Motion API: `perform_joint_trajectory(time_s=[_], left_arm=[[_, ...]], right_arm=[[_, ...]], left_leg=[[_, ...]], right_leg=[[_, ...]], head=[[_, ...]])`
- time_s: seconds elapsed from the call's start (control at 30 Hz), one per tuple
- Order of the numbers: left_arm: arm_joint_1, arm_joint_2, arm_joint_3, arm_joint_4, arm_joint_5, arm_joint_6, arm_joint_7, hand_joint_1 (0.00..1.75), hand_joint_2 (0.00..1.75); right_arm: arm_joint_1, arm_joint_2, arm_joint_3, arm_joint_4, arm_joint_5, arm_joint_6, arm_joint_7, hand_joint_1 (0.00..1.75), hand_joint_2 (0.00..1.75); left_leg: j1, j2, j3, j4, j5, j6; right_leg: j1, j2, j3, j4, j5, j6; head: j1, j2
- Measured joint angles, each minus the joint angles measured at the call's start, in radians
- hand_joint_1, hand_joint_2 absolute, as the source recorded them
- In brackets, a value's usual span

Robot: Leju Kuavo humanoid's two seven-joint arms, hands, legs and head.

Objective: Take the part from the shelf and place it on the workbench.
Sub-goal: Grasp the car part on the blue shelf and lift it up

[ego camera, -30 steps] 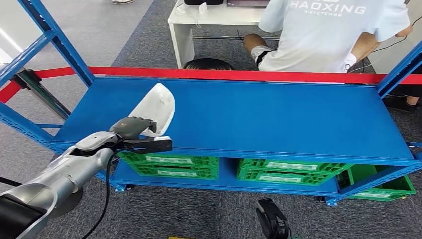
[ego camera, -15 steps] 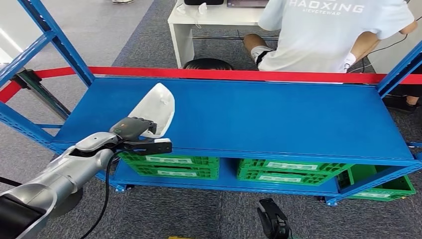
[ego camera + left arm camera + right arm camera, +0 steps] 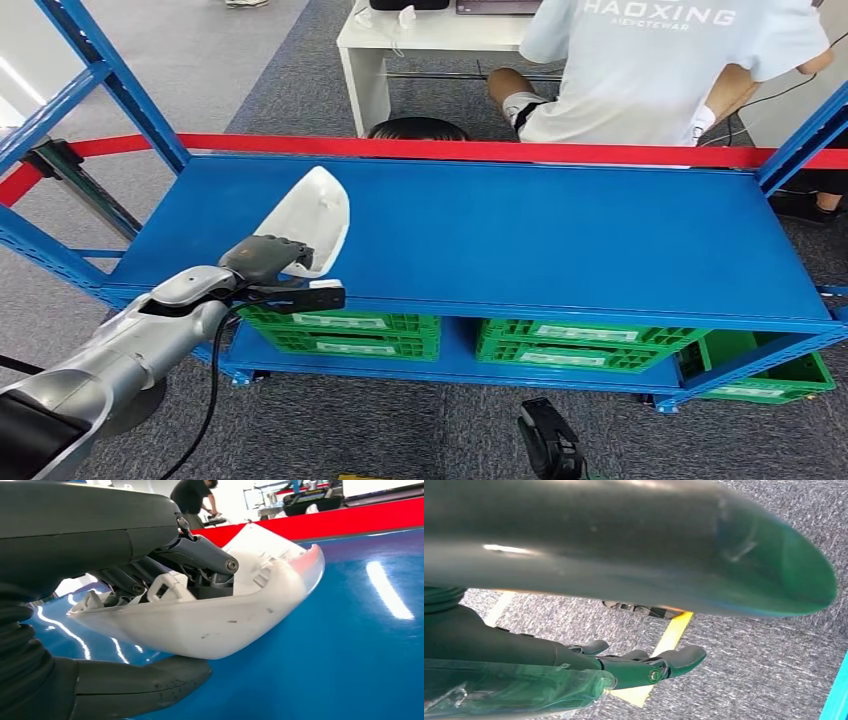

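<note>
Left hand fingers stay clamped on the part, barely shifted above the shelf; lift-off just beginning.

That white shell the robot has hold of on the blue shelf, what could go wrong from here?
1. The left hand grips the white part at one end only, thumb beneath and fingers inside, so the long free end might tip or twist out when lifted.
2. The part is close to the blue shelf surface, so it could scrape or catch if dragged rather than raised.
3. A person sits just behind the shelf; a wide swing could come near them.
</note>
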Motion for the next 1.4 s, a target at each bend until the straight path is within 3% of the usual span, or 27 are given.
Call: perform_joint_trajectory(time_s=[0.3,0.8,1.4], left_arm=[[-0.014,0.031,-0.007,0.000,-0.020,0.014,0.019,1.75,1.75],[-0.133,0.098,-0.015,-0.004,-0.057,0.003,0.040,1.75,1.75],[-0.124,0.077,-0.029,-0.007,-0.053,0.021,0.038,1.75,1.75]], right_arm=[[0.004,0.000,-0.005,0.000,0.003,-0.001,-0.001,0.00,0.00],[0.006,0.000,-0.012,0.000,0.010,-0.001,-0.003,0.00,0.00],[0.006,0.000,-0.012,0.000,0.020,0.000,0.001,0.00,0.00]], left_leg=[[0.000,0.000,0.000,0.000,0.001,0.000],[0.000,0.000,0.000,0.000,0.001,0.000],[-0.001,0.000,-0.001,0.000,0.001,0.000]], right_leg=[[0.000,0.000,0.000,0.000,0.000,0.000],[0.000,0.000,-0.001,0.000,0.001,-0.001],[0.000,0.000,-0.002,0.000,0.001,-0.001]], head=[[0.000,0.000],[0.000,0.000],[0.000,0.000]])
